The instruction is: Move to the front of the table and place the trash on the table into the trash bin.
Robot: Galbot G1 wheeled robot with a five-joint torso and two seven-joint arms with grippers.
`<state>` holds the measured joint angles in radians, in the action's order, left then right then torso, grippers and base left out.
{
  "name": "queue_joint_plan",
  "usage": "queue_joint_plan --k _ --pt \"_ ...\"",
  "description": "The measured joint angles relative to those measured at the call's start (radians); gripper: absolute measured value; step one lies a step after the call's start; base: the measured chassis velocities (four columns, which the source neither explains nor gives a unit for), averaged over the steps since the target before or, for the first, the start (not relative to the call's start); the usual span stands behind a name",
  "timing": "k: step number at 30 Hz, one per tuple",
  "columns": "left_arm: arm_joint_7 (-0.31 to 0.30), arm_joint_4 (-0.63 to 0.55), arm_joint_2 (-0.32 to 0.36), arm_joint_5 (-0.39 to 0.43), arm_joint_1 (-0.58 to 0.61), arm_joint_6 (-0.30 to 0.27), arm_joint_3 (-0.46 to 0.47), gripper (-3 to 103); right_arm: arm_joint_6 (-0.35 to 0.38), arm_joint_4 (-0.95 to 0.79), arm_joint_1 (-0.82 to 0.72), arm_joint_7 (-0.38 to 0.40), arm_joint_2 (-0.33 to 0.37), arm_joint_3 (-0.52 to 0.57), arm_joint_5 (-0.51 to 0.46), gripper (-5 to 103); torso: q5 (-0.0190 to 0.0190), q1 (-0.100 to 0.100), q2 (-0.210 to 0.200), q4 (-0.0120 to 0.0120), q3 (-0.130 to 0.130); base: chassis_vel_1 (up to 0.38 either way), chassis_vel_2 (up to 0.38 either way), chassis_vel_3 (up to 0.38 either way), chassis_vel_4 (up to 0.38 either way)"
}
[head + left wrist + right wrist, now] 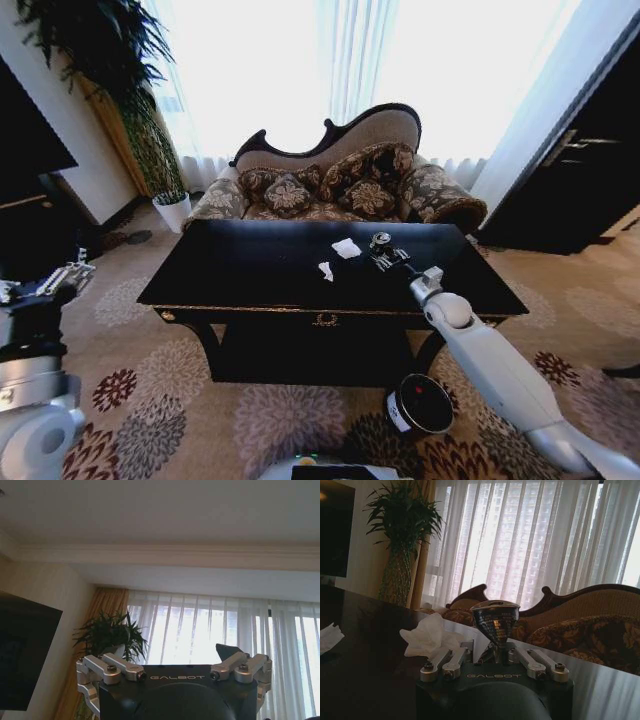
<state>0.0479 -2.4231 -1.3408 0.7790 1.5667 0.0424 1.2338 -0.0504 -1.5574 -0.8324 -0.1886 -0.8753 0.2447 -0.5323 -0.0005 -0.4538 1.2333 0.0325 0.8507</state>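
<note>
Crushed metal, the can (495, 620), sits between the closing fingers of the right gripper (388, 258) on the far right part of the black table (250, 285), with two white paper scraps (346, 248) lying on the top just beside it. The trash bin (420, 405) stands on the carpet in front of the table, below the right arm, so I judge that the can is just being grasped and not yet carried, and both scraps are left. The left gripper (175, 672) is held well above table height at the robot's left side, pointing up at the ceiling with fingers spread and holding nothing.

black table (250, 270), paper scraps (346, 248), crushed can (381, 241)
</note>
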Motion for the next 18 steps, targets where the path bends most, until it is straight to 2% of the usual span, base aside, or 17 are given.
queue_joint_plan --k 1,4,6,9,18 --pt "0.000 0.000 0.000 0.000 0.000 0.000 0.000 100 0.000 0.000 0.000 0.000 0.000 0.000 0.000 32 0.0000 0.000 0.000 0.0000 0.000 0.000 0.000 0.000 0.000" --pt "0.000 -0.011 -0.003 0.001 0.008 0.000 0.004 100 -0.003 -0.012 -0.029 -0.003 0.004 0.019 -0.020 15 0.0002 0.000 0.000 0.0001 0.000 0.000 0.000 0.000 0.000" --pt "0.000 -0.013 -0.004 0.001 0.010 0.000 0.005 100 -0.003 -0.013 -0.034 -0.004 0.005 0.022 -0.023 15 0.0003 0.000 0.000 0.0001 0.000 0.000 0.000 0.000 0.000" --pt "0.000 -0.019 -0.010 0.001 0.014 0.001 0.006 100 -0.010 -0.019 -0.052 -0.011 0.005 0.037 -0.029 2 0.0005 0.000 0.000 0.0000 0.000 0.000 0.000 0.000 0.000" --pt "-0.001 -0.031 -0.015 0.003 0.022 0.001 0.011 100 -0.013 -0.069 -0.098 -0.030 0.012 0.082 -0.059 0 0.0003 0.000 0.000 -0.0001 0.000 0.000 0.000 0.000 0.000"
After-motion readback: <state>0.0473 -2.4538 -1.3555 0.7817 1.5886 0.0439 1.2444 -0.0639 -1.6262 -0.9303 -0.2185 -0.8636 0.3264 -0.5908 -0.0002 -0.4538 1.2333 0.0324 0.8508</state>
